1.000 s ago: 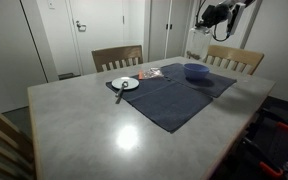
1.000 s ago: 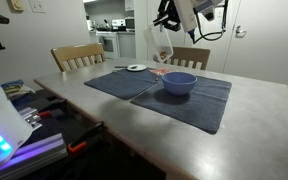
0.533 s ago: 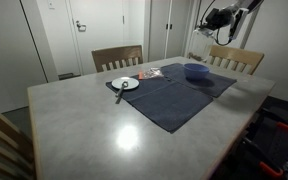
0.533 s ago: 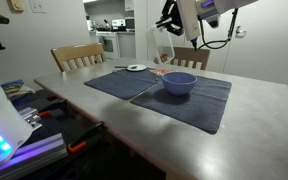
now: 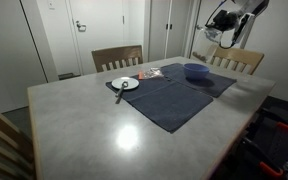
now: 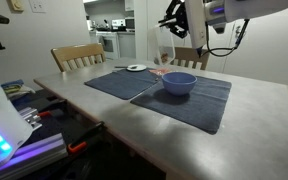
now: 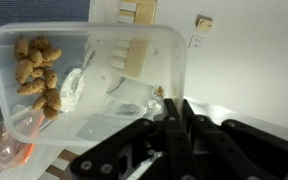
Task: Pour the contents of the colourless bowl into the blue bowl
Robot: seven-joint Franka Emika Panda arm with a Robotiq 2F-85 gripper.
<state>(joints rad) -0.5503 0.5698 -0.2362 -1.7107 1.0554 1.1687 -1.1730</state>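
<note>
My gripper (image 7: 174,108) is shut on the rim of the colourless bowl (image 7: 104,70), a clear rectangular container with brown nuggets (image 7: 39,70) gathered at its left end. In both exterior views the gripper (image 6: 170,25) (image 5: 220,22) holds the container (image 6: 164,45) high in the air, tilted, above the table. The blue bowl (image 6: 178,83) (image 5: 195,71) stands on the dark blue mat (image 6: 199,100) (image 5: 169,95), below and a little forward of the held container.
A white plate (image 5: 125,84) with a dark utensil sits at the mat's corner. A red-patterned packet (image 5: 150,73) lies near it. Wooden chairs (image 5: 117,57) (image 5: 234,58) stand behind the table (image 5: 94,125). A doorway and kitchen are in the background.
The arm has swung the held clear container sideways and slightly away across the table's far side, still up in the air. The blue bowl and plate have not moved.
</note>
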